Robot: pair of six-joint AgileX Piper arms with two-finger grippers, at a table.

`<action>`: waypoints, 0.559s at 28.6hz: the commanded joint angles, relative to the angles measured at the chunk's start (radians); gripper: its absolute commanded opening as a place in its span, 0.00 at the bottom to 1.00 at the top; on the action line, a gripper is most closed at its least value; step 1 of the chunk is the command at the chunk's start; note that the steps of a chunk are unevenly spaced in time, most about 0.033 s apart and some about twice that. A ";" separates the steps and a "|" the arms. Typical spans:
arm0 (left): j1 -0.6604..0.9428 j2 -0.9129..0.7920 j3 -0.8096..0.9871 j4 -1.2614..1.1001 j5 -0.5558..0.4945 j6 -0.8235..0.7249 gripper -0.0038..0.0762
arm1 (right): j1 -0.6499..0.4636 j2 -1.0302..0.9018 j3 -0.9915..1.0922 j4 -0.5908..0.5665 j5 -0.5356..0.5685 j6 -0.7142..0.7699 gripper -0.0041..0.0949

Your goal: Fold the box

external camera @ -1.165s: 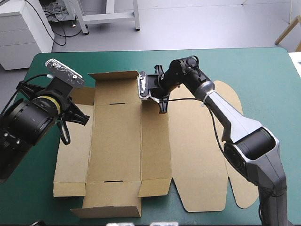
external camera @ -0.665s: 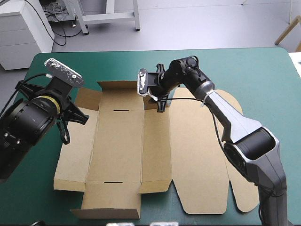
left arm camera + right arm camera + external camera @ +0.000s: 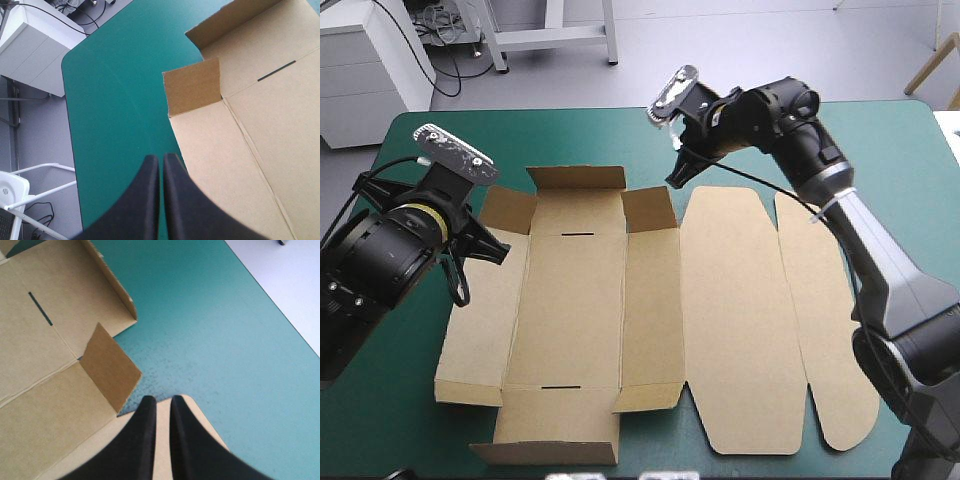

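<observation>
The table's teal-green cover (image 3: 820, 140) carries the box (image 3: 570, 300), a cut sheet of brown board, spread open across its middle and lying mostly flat; its broad lid panel (image 3: 730, 320) lies flat toward the right, with a long rounded flap (image 3: 830, 330) beyond it; at the far end a wall flap (image 3: 575, 178) stands partly raised, with a small square corner tab (image 3: 648, 208) tilted up beside it and another (image 3: 192, 92) at the far left corner; a thin dark slot (image 3: 578, 235) is cut in the base near that wall. The left gripper (image 3: 161, 167) hangs over the box's left edge, its black fingers pressed together with nothing between them; the right gripper (image 3: 163, 407) hovers above the lid panel's far edge, just beside the right corner tab, slightly open and empty.
</observation>
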 commanded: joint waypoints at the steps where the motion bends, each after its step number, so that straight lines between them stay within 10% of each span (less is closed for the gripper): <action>1: -0.004 -0.021 -0.030 0.030 0.044 -0.014 0.06 | -0.067 -0.099 -0.032 -0.009 0.006 0.078 0.02; 16: -0.002 -0.017 -0.030 -0.060 -0.010 -0.014 0.07 | -0.389 -0.197 0.080 0.180 0.129 0.229 0.02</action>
